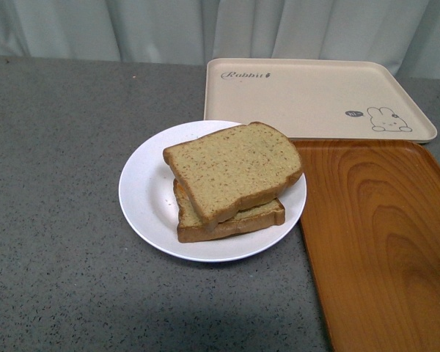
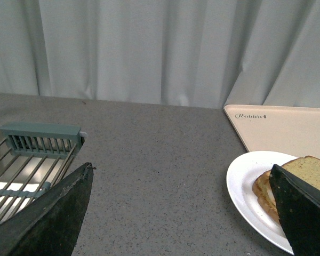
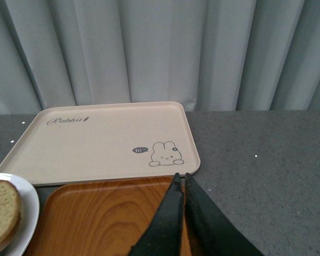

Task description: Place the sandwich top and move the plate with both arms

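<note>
**Grippers and sandwich.** My left gripper (image 2: 180, 166) stood wide open, its 2 fingers (image 2: 53, 213) far apart and holding nothing. A wire rack (image 2: 26, 170) lay beyond 1 finger and the plate (image 2: 238, 181) beyond the other. My right gripper (image 3: 181, 177) had its 2 fingers pressed together with nothing between them. It was seen over the wooden tray (image 3: 96, 213), near the cream rabbit tray (image 3: 106, 138). The top slice of bread (image 1: 231, 170) lay on a 2nd slice (image 1: 238, 220), turned askew to it. Both sat on the white plate, on the grey counter (image 1: 51, 183) just beside the 2 trays.
</note>
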`<act>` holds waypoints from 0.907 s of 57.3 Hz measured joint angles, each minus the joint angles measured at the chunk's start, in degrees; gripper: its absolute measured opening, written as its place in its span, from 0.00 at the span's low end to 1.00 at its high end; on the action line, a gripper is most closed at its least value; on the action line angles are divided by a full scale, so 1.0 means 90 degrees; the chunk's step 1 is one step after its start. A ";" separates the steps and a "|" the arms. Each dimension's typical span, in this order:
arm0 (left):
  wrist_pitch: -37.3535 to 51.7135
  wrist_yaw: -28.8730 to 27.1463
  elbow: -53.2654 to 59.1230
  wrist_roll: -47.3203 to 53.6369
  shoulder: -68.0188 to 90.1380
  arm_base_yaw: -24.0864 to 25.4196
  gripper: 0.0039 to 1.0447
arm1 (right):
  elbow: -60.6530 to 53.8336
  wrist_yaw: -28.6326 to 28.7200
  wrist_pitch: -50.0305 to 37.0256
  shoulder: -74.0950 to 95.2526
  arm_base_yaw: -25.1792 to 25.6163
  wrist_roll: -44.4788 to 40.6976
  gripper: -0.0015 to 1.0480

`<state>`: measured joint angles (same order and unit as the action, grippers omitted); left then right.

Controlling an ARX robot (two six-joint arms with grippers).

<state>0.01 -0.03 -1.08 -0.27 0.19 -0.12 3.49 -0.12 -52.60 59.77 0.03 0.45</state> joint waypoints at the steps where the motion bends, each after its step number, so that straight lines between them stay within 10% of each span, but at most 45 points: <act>1: 0.0000 0.0000 0.0000 0.0000 0.0000 0.0000 0.94 | -0.0085 0.0000 0.0248 -0.0318 0.0000 -0.0007 0.01; 19: 0.0002 0.0005 0.0000 0.0002 0.0000 0.0000 0.94 | -0.0350 0.0029 0.5642 -0.6237 -0.0002 -0.0024 0.01; 52: 0.0002 0.0005 0.0000 0.0002 0.0000 0.0000 0.94 | -0.0350 0.0022 0.5833 -0.6608 -0.0002 -0.0024 0.01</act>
<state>0.03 0.01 -1.08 -0.25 0.19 -0.12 0.34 0.08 -0.10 0.30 0.01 0.23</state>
